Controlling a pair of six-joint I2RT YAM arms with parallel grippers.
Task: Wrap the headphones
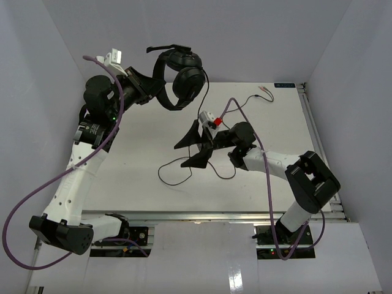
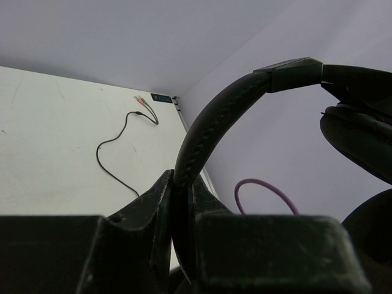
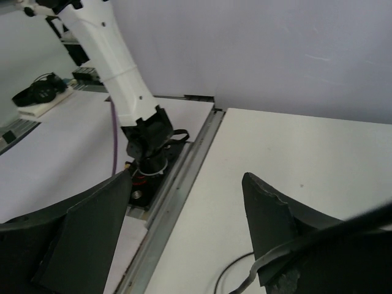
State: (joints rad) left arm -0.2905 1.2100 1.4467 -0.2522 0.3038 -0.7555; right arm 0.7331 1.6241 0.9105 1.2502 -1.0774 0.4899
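Left wrist view: the left gripper (image 2: 182,205) is clamped tight on the headband (image 2: 211,110), which stands up between its fingers and curves off to the earcups (image 2: 358,141) at the right edge. Seen from above, this puts the headphones (image 1: 184,76) in the air over the far left of the table (image 1: 141,135). The right gripper (image 1: 195,150) hangs over the middle of the table, jaws spread wide with nothing pinched. In its own camera the cable (image 3: 331,229) lies across one finger (image 3: 275,239) and into the gap between the two. Below it the cable loops slack on the table, and it ends at the plugs (image 1: 264,89) near the far right edge. The step in hand looks like catching the cable so that winding can begin. To do it well, the right gripper should shift until the cable sits squarely between the jaws, then close lightly, so the cable can slide through as it is led round. A pinch close to the earcup end would leave little slack for the first turn. The left grip should stay firm and the headphones steady, since they are the spool. Tension should be gentle, as a hard pull would strain the cable where it enters the earcup. The free length may also snag on the purple lead (image 1: 269,177) as it drags in.
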